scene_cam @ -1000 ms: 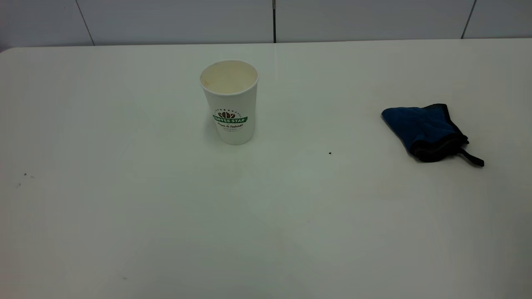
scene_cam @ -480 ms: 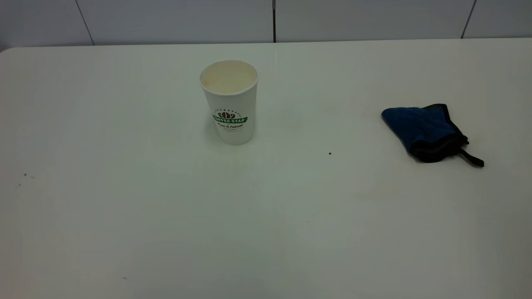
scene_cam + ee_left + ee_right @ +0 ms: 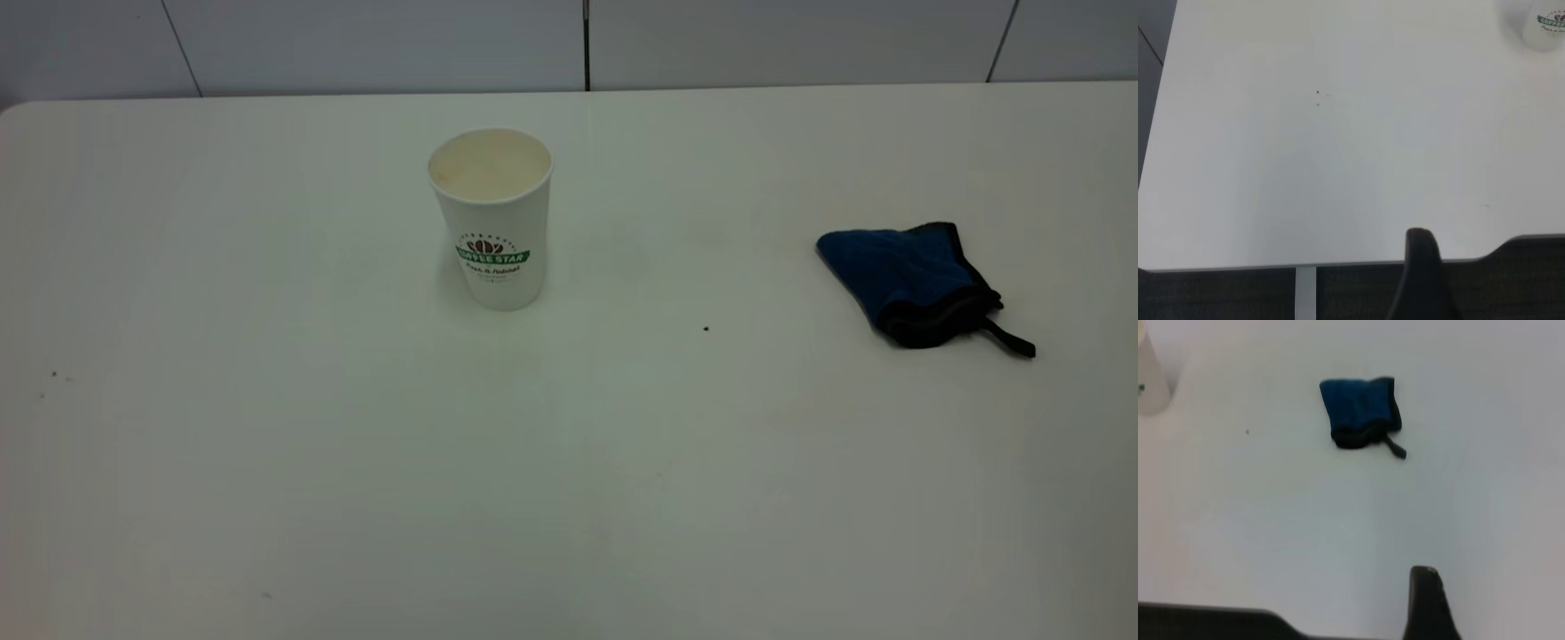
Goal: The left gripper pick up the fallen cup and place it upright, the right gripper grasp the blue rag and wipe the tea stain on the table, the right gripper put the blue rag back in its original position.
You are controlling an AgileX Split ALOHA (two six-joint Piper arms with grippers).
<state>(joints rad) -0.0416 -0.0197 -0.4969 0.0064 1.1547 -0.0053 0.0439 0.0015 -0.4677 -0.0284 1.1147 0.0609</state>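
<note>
1. Upright now, the cup [image 3: 492, 218] stands a little left of centre in the upper half of the exterior view, its open mouth facing up and its green logo toward the camera.
2. Well apart from it, the blue rag [image 3: 911, 280] lies crumpled at the right of that view, with its black loop tab trailing toward the lower right.
3. Between the two, the table [image 3: 356, 462] is plain white, with one tiny dark speck [image 3: 706, 328] (nearer the middle than the rag).
4. Neither arm shows in the exterior view.
5. Only one dark finger of the left gripper [image 3: 1423, 277] shows, low in its wrist view above the table's near edge; how far it is open cannot be told, and nothing is seen in it.
6. Likewise, one dark finger of the right gripper [image 3: 1428, 603] shows low in its wrist view, the rag lying well beyond it on the table; its opening cannot be told either.
</note>
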